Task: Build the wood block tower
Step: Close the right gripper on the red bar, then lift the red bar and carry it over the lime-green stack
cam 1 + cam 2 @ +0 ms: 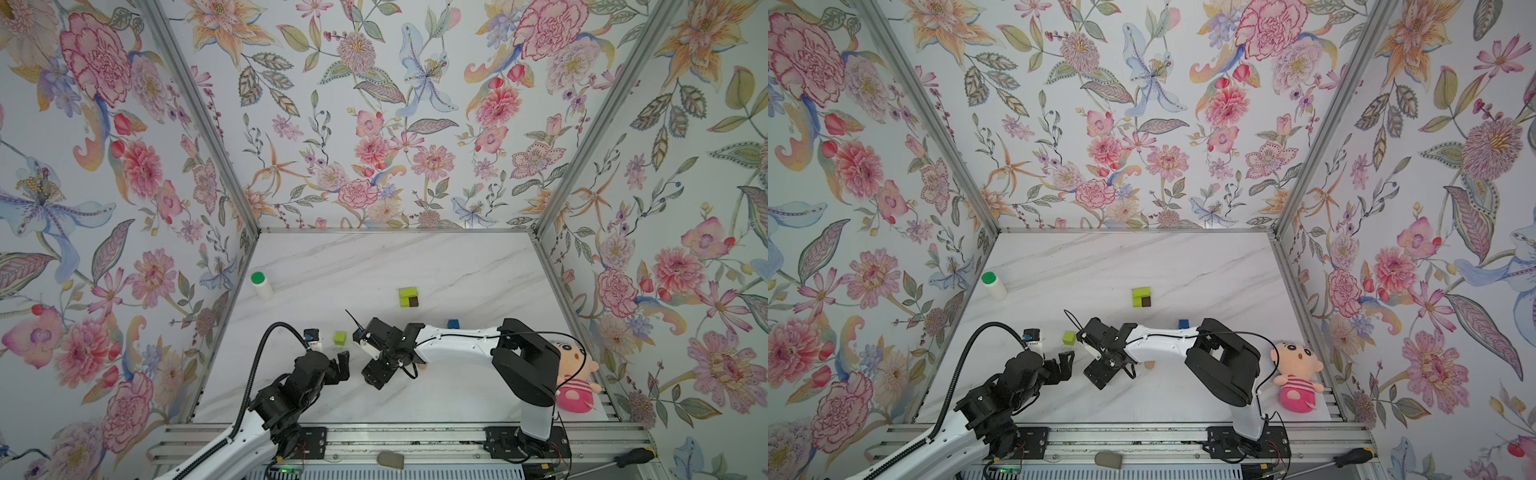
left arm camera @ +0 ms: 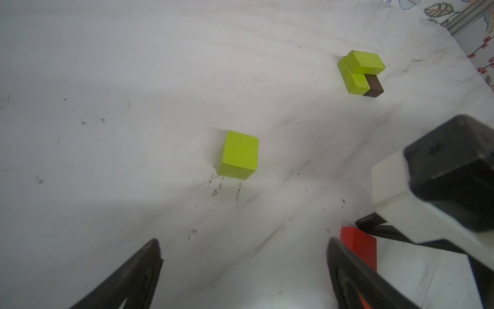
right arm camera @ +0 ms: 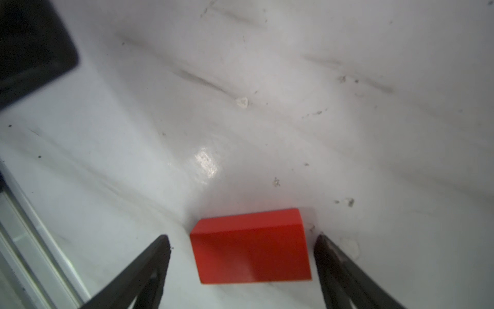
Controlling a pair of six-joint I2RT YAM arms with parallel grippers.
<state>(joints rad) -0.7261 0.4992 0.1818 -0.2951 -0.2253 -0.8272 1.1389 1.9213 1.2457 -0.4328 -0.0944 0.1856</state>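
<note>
The right gripper (image 3: 242, 237) stands open around the red block (image 3: 251, 246), with a small gap on each side, so nothing is held. This block lies well apart from the small tower (image 1: 408, 296), on the robot's side. The left gripper (image 2: 243, 240) is wide open and empty.

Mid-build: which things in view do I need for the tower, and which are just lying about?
Needed: green-and-brown cluster, lone green cube, blue block, red block.
Lying about: green-capped bottle, pink doll, screwdriver.
</note>
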